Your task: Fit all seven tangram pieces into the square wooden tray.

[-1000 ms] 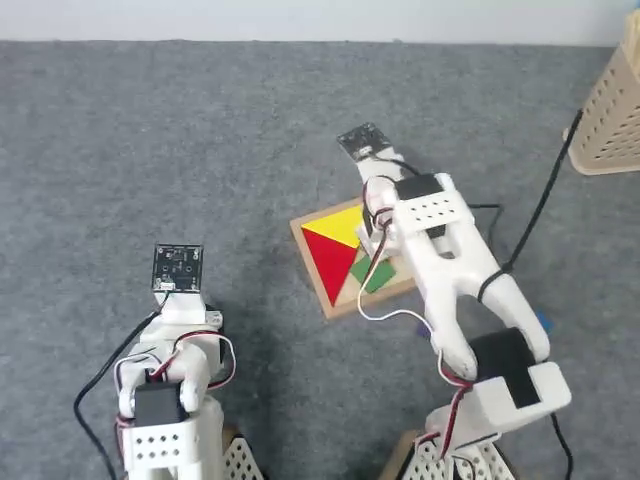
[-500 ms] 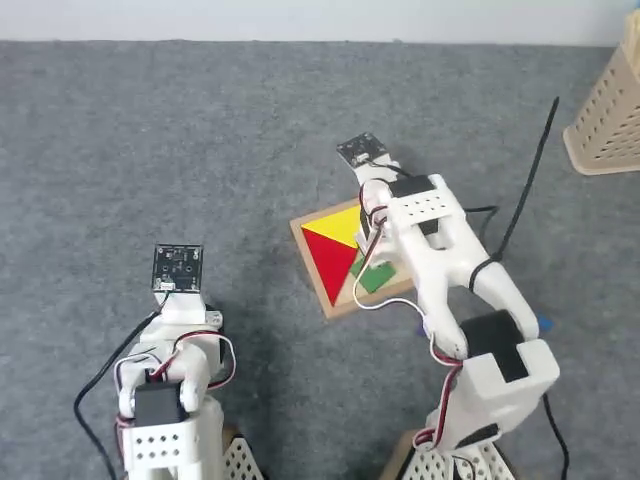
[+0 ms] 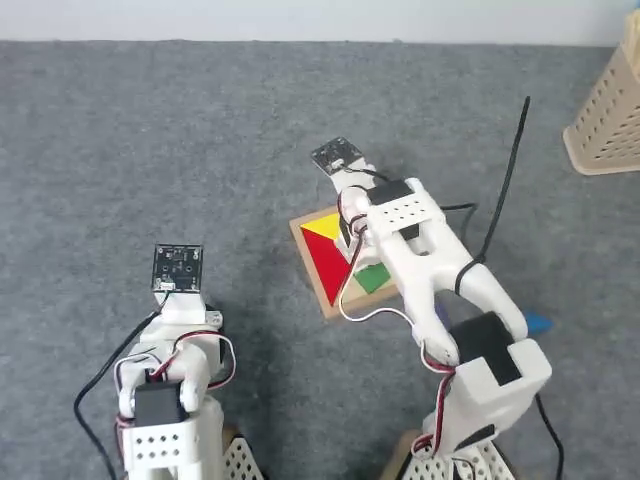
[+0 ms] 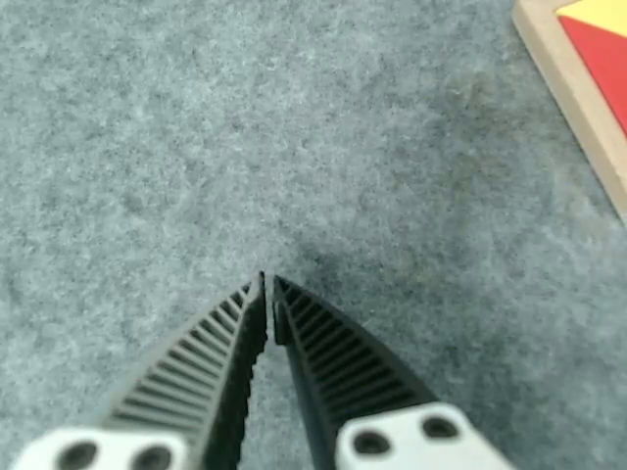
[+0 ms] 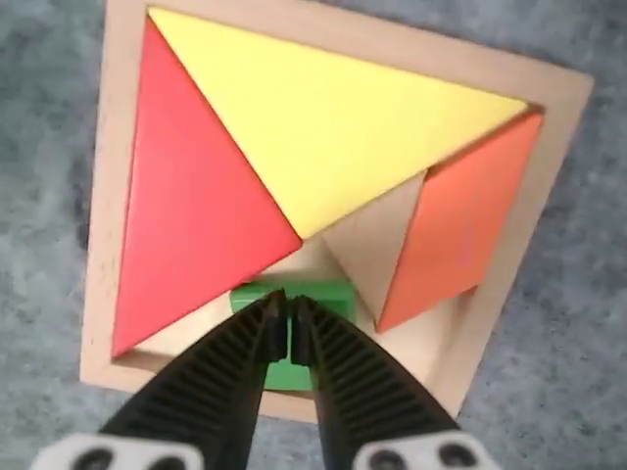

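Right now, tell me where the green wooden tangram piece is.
In the right wrist view, the green wooden tangram piece lies at the square wooden tray's edge, beside the red triangle's corner, under the right gripper's tips.

High view: fixed overhead, distant, facing down across the table. 2 wrist views: close, angled down. All 3 share the tray: right wrist directly above, left wrist catching 1 corner.

Two white plastic arms, left arm and right arm, with black servo blocks at the joints and perforated white plates. Red, black and white cables looped along each. Dark square circuit board at each wrist. Black ribbed fingers on the left gripper and the right gripper, white bases with dark screw holes.
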`<move>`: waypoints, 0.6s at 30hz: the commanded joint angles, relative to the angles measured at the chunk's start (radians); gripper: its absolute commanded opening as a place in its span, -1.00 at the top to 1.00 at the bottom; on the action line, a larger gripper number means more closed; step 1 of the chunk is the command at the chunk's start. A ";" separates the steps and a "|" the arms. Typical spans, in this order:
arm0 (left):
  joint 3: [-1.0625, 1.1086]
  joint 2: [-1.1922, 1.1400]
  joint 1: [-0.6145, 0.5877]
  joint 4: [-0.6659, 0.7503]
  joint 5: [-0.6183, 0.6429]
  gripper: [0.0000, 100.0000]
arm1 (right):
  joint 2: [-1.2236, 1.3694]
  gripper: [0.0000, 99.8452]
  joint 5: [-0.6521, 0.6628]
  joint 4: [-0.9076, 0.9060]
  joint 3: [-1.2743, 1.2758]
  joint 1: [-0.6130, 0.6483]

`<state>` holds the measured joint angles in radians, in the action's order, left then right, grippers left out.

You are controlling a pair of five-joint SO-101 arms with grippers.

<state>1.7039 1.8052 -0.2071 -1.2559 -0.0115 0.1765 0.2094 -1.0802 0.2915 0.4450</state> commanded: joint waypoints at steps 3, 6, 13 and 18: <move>-0.019 0.021 -0.005 -0.006 0.008 0.98 | -0.182 0.98 -0.118 0.042 0.003 -0.101; -0.019 0.021 -0.005 -0.006 0.008 0.98 | -0.228 0.99 -0.124 0.168 0.120 -0.119; -0.019 0.021 -0.005 -0.006 0.008 0.98 | -0.160 0.99 -0.086 0.197 0.157 -0.116; -0.019 0.021 -0.005 -0.006 0.008 0.98 | -0.111 0.99 -0.051 0.197 0.157 -0.045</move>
<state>1.7039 1.8052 -0.2071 -1.2559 -0.0115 0.0736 0.1343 -0.8991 0.4557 0.3560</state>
